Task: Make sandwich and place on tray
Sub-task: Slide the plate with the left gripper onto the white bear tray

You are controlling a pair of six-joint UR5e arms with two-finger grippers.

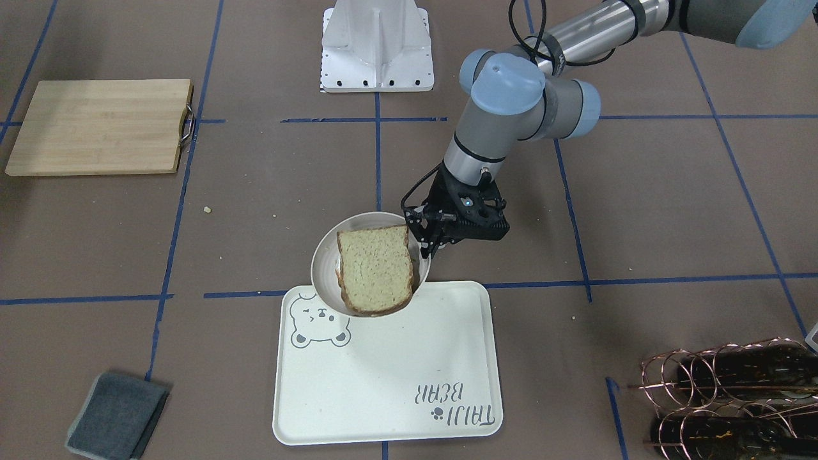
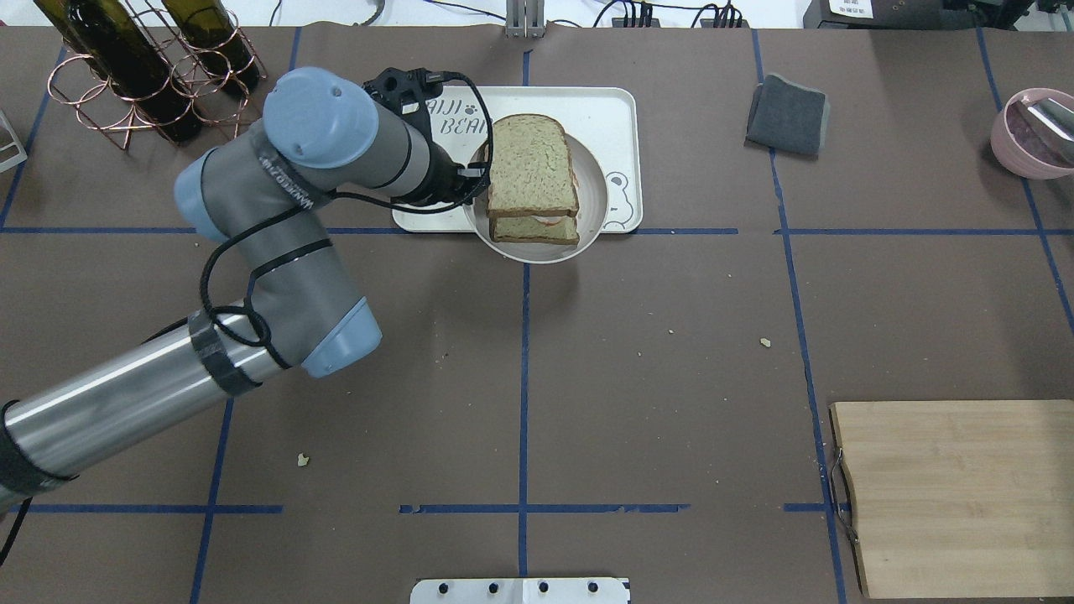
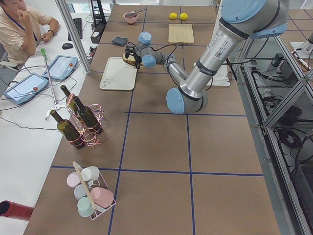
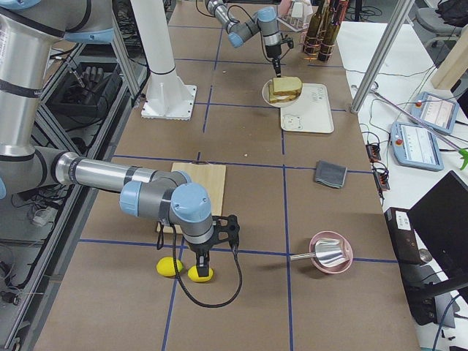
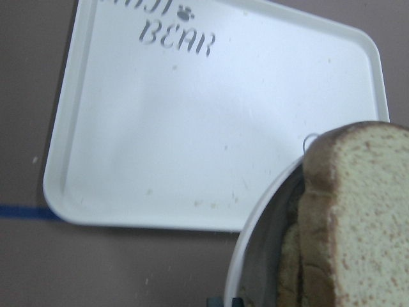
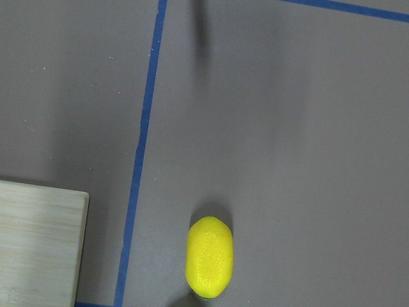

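The sandwich (image 1: 376,268), two speckled bread slices with white egg between them (image 2: 550,220), lies in a round pale dish (image 1: 324,255). My left gripper (image 1: 427,246) is shut on the dish's rim and holds the dish tilted over the near corner of the cream tray (image 1: 383,383). The tray's bear face and lettering show beside the dish. In the left wrist view the bread (image 5: 358,217) and the dish rim (image 5: 255,236) hang above the tray (image 5: 223,128). My right gripper (image 4: 201,259) shows only in the exterior right view, over two lemons; it is open.
A wooden cutting board (image 2: 948,495) lies at the near right. A grey cloth (image 2: 789,113) and a pink bowl (image 2: 1032,134) lie right of the tray. A wire rack with wine bottles (image 2: 143,75) stands left of it. A lemon (image 6: 209,256) lies under the right wrist.
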